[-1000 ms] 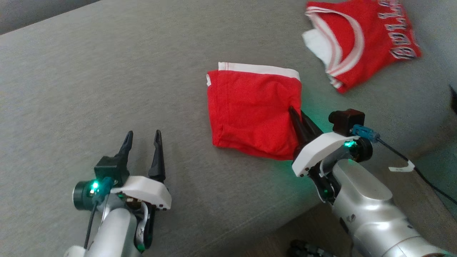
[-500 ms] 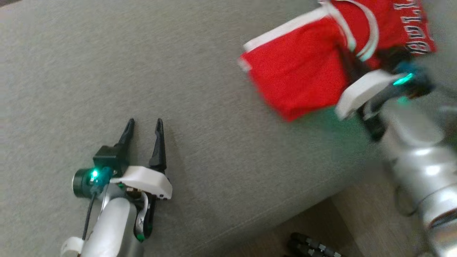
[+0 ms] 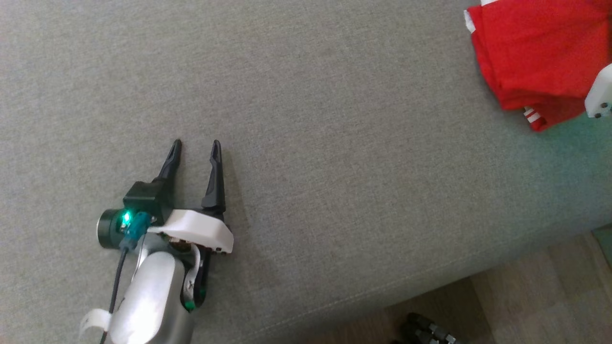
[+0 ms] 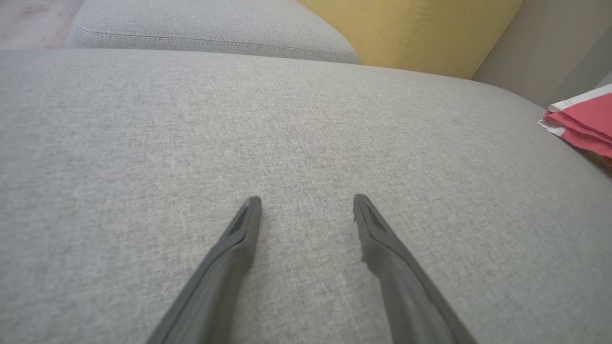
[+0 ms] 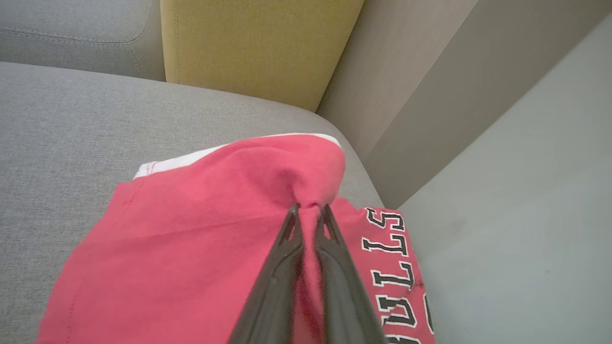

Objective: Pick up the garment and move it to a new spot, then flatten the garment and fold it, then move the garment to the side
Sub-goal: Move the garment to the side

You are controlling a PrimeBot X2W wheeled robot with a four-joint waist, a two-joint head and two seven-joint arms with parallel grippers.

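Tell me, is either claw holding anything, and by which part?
The right gripper pinches the red garment by a bunched-up fold near its edge. The left gripper is open and empty.

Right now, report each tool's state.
Left tool: open, holding nothing.
Right tool: shut on the red garment.

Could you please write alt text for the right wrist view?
The right pincer is shut on a pinched fold of the red garment, which partly covers a lettered red jersey on the grey sofa. A yellow cushion stands behind.
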